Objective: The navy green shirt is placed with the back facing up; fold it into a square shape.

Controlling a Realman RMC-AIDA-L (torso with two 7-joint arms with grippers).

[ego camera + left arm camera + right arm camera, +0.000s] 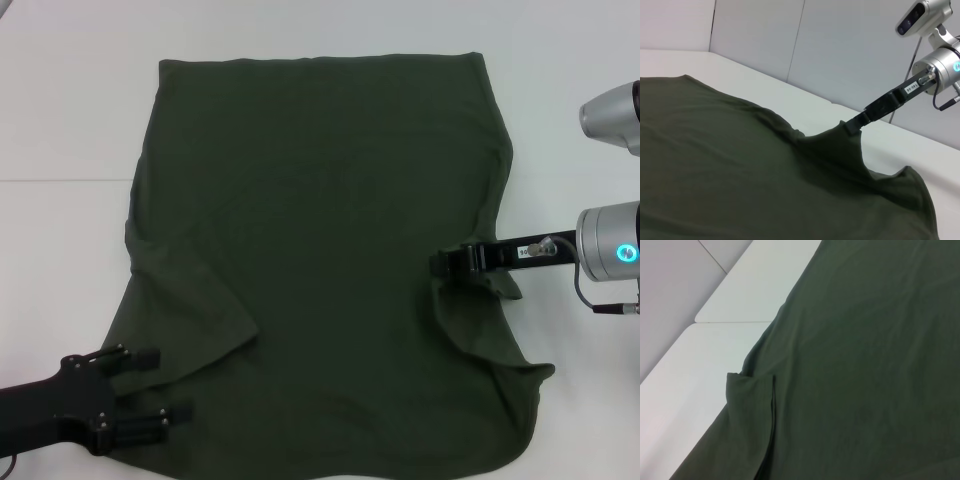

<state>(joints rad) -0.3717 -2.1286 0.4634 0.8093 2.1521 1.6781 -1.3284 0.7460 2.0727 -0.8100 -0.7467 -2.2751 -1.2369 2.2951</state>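
Observation:
The navy green shirt (320, 250) lies spread over the white table (60, 120), plain and dark, with its left sleeve (190, 320) folded inward. My right gripper (447, 264) is shut on the shirt's right edge. In the left wrist view this gripper (852, 125) holds the cloth (740, 180) up in a small peak. At the near left, my left gripper (165, 385) stands open, its two fingers either side of the cloth's edge by the left sleeve. The right wrist view shows the shirt (865, 365) and its folded sleeve (750, 400).
White table shows all round the shirt, with a seam line (60, 180) running across it on the left. Grey wall panels (790, 40) stand behind the table. The right arm's silver joints (610, 240) sit at the right edge.

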